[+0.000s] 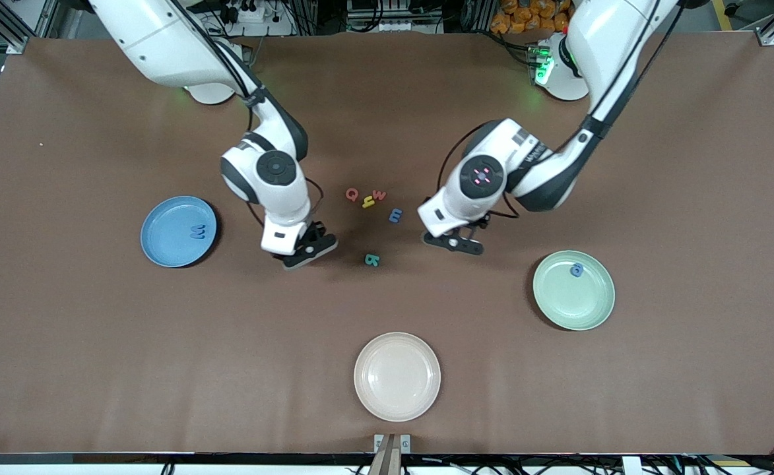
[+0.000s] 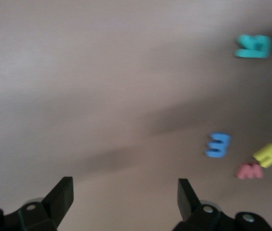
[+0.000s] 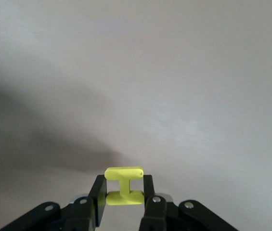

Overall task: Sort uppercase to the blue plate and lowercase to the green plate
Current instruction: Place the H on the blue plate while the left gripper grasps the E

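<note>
My right gripper (image 1: 309, 251) (image 3: 123, 183) is shut on a yellow H (image 3: 124, 172), held over bare table between the blue plate (image 1: 162, 241) and the teal B-like letter (image 1: 372, 260) (image 2: 253, 46). My left gripper (image 1: 456, 243) (image 2: 124, 185) stands open and empty over bare table beside the loose letters. A red Q (image 1: 352, 194), a yellow hooked letter (image 1: 368, 202) (image 2: 266, 155), a red w (image 1: 379, 194) (image 2: 249, 171) and a blue m shape (image 1: 395, 215) (image 2: 218, 145) lie clustered mid-table. A blue W (image 1: 197, 231) lies in the blue plate. The green plate (image 1: 571, 303) holds a blue rounded "a" (image 1: 577, 270).
A cream plate (image 1: 396, 376) sits near the table's front edge, nearer to the front camera than the letters. The teal letter lies apart from the cluster, nearer to the camera.
</note>
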You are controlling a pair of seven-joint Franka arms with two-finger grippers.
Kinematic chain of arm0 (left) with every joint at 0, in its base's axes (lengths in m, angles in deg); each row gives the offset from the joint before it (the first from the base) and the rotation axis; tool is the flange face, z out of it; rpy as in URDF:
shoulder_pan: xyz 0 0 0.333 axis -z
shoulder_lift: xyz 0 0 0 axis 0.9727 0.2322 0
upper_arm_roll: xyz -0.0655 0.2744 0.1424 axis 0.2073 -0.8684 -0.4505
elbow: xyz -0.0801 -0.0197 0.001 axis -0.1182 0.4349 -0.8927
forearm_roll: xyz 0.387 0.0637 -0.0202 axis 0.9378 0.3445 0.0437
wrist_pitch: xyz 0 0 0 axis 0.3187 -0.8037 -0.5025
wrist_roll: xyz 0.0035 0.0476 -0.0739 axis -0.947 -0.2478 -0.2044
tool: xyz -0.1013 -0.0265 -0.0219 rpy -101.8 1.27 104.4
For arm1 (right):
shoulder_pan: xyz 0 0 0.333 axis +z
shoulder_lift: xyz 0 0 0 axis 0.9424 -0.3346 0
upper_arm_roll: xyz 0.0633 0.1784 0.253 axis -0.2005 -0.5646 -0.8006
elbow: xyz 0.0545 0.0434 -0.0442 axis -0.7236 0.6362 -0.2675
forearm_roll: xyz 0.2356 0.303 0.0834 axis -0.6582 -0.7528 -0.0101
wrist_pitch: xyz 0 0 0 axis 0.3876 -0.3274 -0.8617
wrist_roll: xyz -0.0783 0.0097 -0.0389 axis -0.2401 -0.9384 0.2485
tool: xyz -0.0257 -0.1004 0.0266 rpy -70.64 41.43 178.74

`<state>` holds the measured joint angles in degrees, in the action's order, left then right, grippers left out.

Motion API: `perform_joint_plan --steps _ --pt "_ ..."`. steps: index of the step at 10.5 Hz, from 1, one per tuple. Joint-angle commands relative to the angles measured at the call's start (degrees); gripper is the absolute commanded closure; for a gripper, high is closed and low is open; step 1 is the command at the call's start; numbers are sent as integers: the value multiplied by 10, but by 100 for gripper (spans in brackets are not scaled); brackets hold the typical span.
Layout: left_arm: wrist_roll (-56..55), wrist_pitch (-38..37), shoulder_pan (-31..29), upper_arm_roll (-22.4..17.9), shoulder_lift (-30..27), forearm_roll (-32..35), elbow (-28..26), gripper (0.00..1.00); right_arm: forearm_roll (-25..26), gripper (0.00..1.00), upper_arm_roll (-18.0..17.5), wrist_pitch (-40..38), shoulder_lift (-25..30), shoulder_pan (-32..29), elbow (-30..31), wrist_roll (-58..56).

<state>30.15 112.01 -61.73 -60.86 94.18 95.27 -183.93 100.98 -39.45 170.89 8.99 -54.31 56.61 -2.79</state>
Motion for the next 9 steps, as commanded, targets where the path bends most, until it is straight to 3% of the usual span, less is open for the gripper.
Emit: perform_joint_plan --steps 1,3,5,8,9 --pt "-12 61 32 1 25 35 -2 11 2 84 34 -34 50 -19 40 -79" --pt "-12 84 74 -6 74 37 32 14 2 83 76 -45 65 -35 70 -144" --pt "-12 84 80 -6 99 56 45 21 2 83 110 -45 89 -61 110 -223" --pt "-12 90 106 -24 123 56 67 29 2 81 132 -37 124 -94 180 -269" --pt "-12 92 108 -25 132 56 79 29 2 71 140 -13 122 -98 199 -274"
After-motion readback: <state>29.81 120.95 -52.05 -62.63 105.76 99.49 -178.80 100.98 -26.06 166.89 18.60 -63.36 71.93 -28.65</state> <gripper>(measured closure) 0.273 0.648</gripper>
